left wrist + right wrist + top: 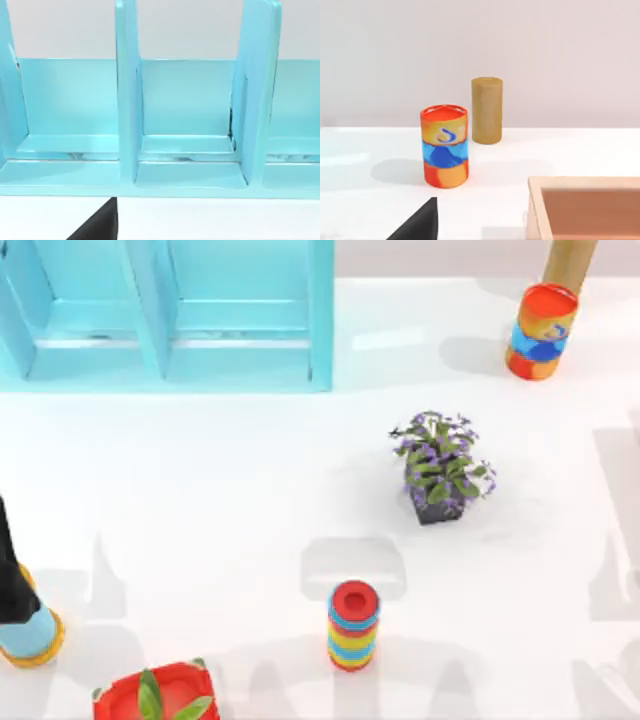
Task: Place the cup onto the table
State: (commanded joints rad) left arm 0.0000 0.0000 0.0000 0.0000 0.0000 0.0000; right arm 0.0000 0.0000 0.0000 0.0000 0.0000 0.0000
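Note:
The cup is in view. The table [230, 500] is the wide white surface under everything. My left wrist camera faces the light-blue cabinet [190, 125] and its open compartments, with a dark wedge of my left gripper [97, 227] at the picture's edge. A matching dark wedge of my right gripper [417, 225] sits in the right wrist view, which looks toward the orange-and-blue cup [444, 146] and a tan cylinder [486, 110].
The light-blue cabinet [170, 315] stands at the back left. The orange-and-blue cup [541, 332] is at the back right, a purple-flowered pot plant [440, 468] at centre right, a rainbow-striped cylinder [353, 625] near the front, a red planter [158, 695] at the front left, and a black and light-blue object [25, 625] at the left edge.

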